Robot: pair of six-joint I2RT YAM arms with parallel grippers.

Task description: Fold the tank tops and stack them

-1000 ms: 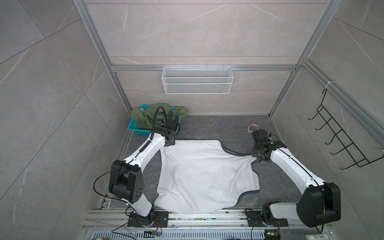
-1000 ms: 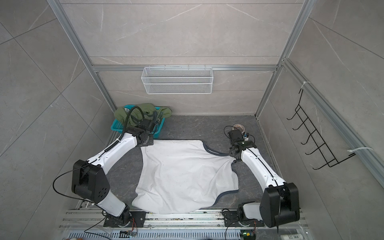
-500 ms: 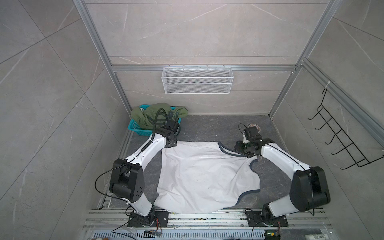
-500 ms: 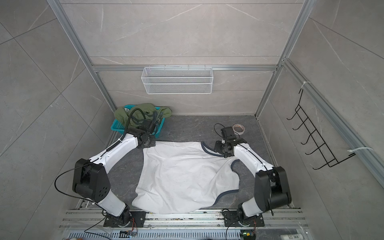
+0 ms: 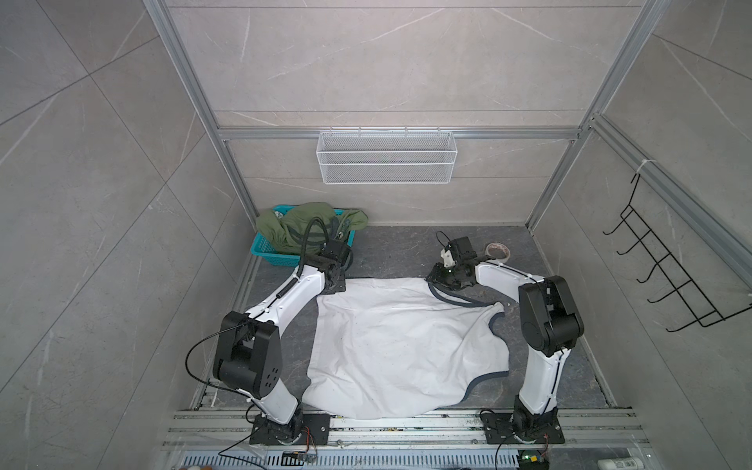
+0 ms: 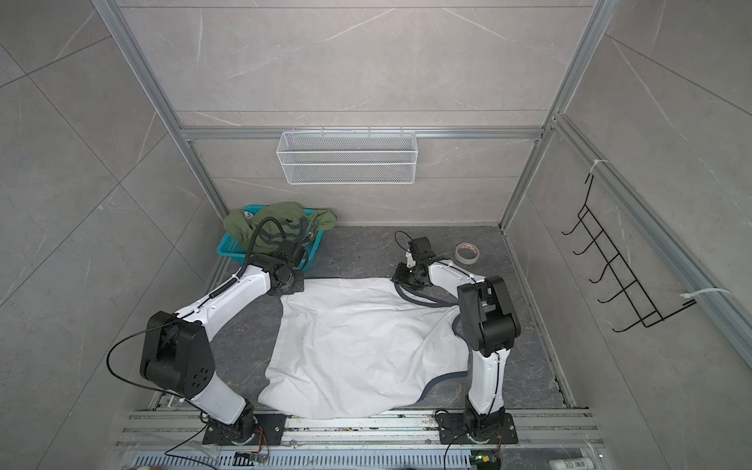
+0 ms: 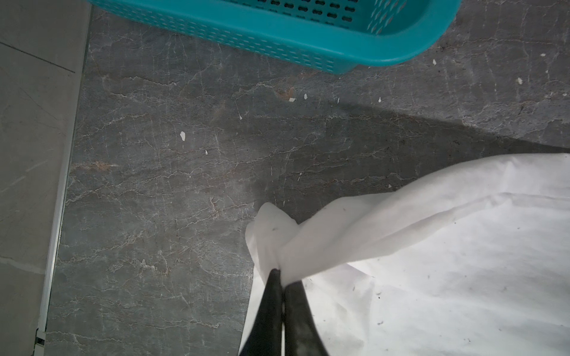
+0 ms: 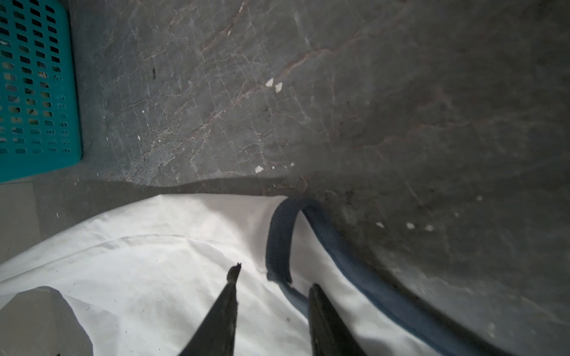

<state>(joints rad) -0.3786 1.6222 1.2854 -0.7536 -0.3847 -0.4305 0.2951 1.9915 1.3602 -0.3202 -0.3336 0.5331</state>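
- right claw (image 5: 439, 280) shifts left along the far edge of the white tank top (image 5: 398, 346), from the outer strap end to the inner end of the navy trim (image 8: 279, 234); its fingers (image 8: 225, 308) now stand apart, one each side of that trim
- right elbow (image 5: 547, 321) swings up and inward, from low near the right wall to upright beside the shirt's right corner
- tape roll (image 5: 498, 251), half hidden behind the claw before, now shows whole on the bench

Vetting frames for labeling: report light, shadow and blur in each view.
Both top views: even light, sharp. Left wrist: white tank top nearly washed out, shadow band on floor. Right wrist: dim, navy trim soft.
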